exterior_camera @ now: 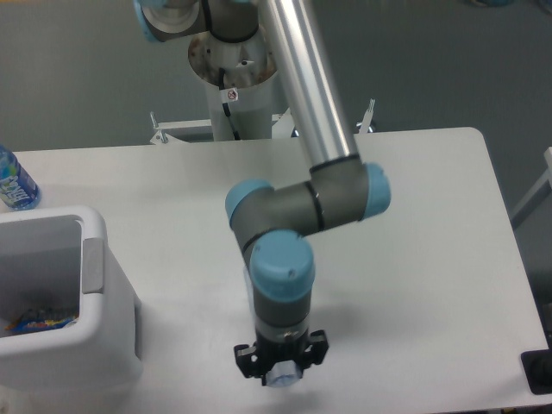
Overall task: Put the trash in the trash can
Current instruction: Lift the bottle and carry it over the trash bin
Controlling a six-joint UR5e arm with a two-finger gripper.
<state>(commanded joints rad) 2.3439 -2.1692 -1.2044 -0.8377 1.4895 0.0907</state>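
Gripper (282,374) pointed down near the table's (414,259) front edge, fingers visible, but its state could not be told. Snack wrapper (34,323) lay inside the trash can (95,345) at the front-left corner; likely light, crinkly, best pinched at a fold.
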